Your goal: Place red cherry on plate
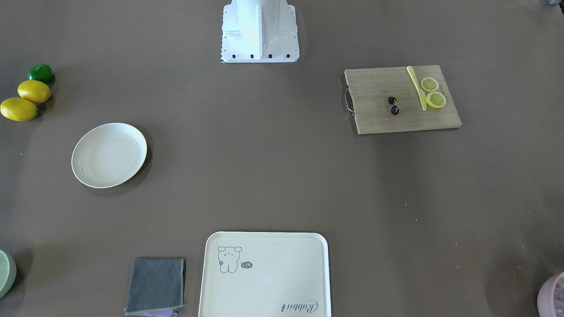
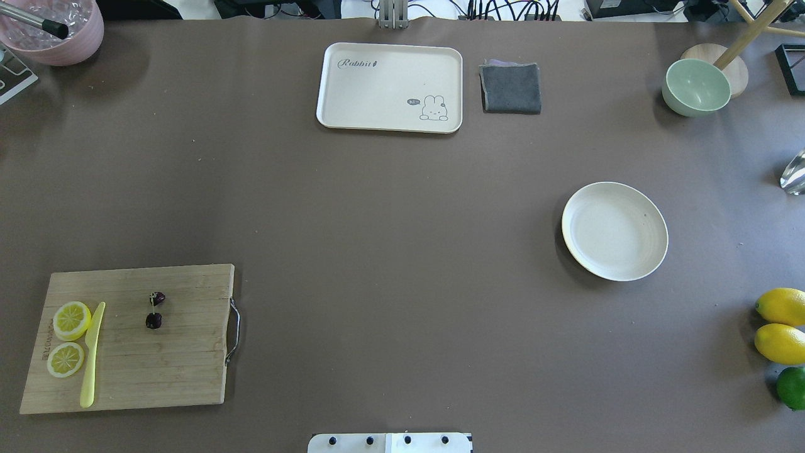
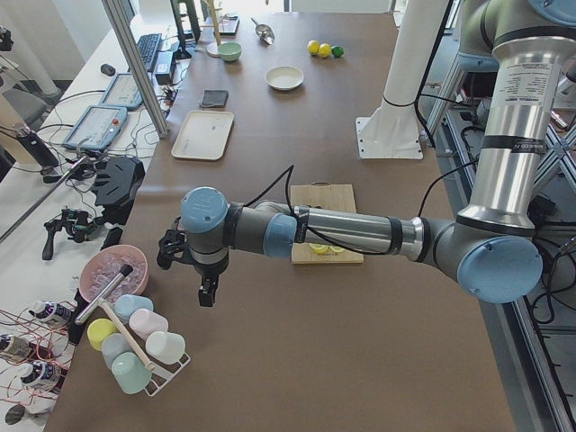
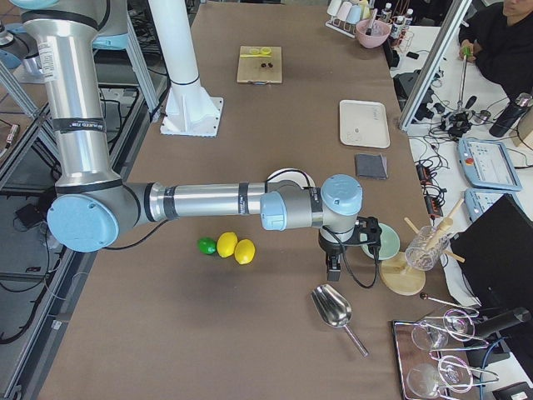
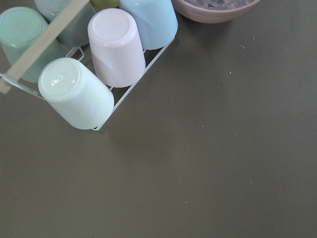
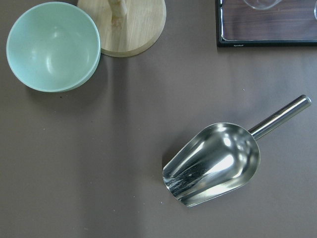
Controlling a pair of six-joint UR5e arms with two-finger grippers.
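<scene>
The red cherry (image 1: 393, 105) (image 2: 155, 309), two dark maroon fruits on one stem, lies on the wooden cutting board (image 1: 379, 114) (image 2: 176, 358), apart from the lemon slices and the yellow knife. The cream plate (image 1: 109, 155) (image 2: 614, 231) sits bare across the table from it. My left gripper (image 3: 207, 292) hangs far off at the table's left end, over the cup rack; I cannot tell whether it is open or shut. My right gripper (image 4: 333, 268) hangs at the opposite end, above the metal scoop; I cannot tell its state either. Neither shows in the overhead or front views.
Two lemon slices (image 2: 69, 340) and a yellow knife (image 2: 92, 355) share the board. A rabbit tray (image 2: 390, 87) and grey cloth (image 2: 510, 88) lie at the far edge. Lemons and a lime (image 2: 783, 343), a green bowl (image 2: 695, 87), a scoop (image 6: 213, 163) and a cup rack (image 5: 94, 64) stand at the ends.
</scene>
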